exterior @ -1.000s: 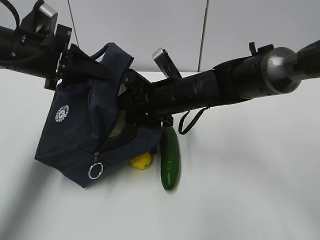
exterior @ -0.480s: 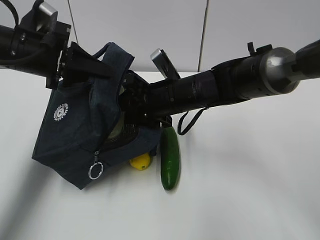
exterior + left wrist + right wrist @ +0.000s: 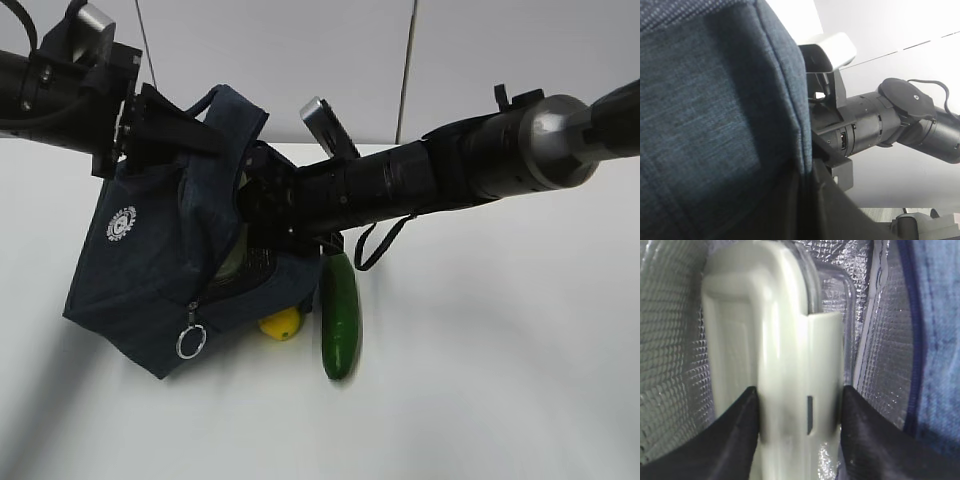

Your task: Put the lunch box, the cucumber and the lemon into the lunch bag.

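The navy lunch bag (image 3: 150, 270) stands tilted on the white table with its top opening facing right. My left gripper (image 3: 165, 130) is shut on the bag's upper edge and holds it up; the pinched fabric (image 3: 800, 150) fills the left wrist view. My right gripper (image 3: 800, 395) is shut on the lunch box (image 3: 775, 340), pale green lid side showing, inside the bag's silver lining (image 3: 670, 355). In the exterior view the right gripper (image 3: 255, 215) reaches into the opening and the box is mostly hidden. The lemon (image 3: 283, 323) and the cucumber (image 3: 339, 315) lie on the table beside the bag.
The zipper's metal ring pull (image 3: 190, 343) hangs at the bag's front corner. A black cable loop (image 3: 378, 245) hangs under my right arm (image 3: 450, 170), which spans the table above the cucumber. White table (image 3: 480, 380) extends right and front.
The bag has shifted slightly left and down. My right arm has stayed where it was in the opening. The lemon and cucumber have not moved.
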{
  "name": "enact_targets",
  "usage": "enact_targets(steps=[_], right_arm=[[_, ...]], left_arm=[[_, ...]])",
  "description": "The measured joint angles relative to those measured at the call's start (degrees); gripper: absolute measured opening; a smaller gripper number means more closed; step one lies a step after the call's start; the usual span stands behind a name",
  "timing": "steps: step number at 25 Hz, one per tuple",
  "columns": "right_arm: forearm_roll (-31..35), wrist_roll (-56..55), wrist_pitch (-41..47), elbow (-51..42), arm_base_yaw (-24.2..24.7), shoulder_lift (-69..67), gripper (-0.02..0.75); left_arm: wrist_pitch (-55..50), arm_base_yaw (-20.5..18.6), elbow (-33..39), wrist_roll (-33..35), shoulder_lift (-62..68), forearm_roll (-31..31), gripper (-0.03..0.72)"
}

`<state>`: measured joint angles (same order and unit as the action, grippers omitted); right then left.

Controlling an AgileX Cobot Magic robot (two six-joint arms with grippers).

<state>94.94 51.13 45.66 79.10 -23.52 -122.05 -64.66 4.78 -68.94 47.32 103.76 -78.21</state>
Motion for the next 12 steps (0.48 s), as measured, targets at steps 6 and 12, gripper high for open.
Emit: enact_targets(steps=[6, 12], right_arm=[[0.0, 0.0, 0.1, 0.0, 0.0, 0.0, 0.375], [-0.4, -0.1, 1.2, 0.2, 0.0, 0.0, 0.393]], left_arm=[[0.0, 0.0, 0.0, 0.0, 0.0, 0.0, -0.006], [0.0, 0.0, 0.0, 0.0, 0.0, 0.0, -0.006]])
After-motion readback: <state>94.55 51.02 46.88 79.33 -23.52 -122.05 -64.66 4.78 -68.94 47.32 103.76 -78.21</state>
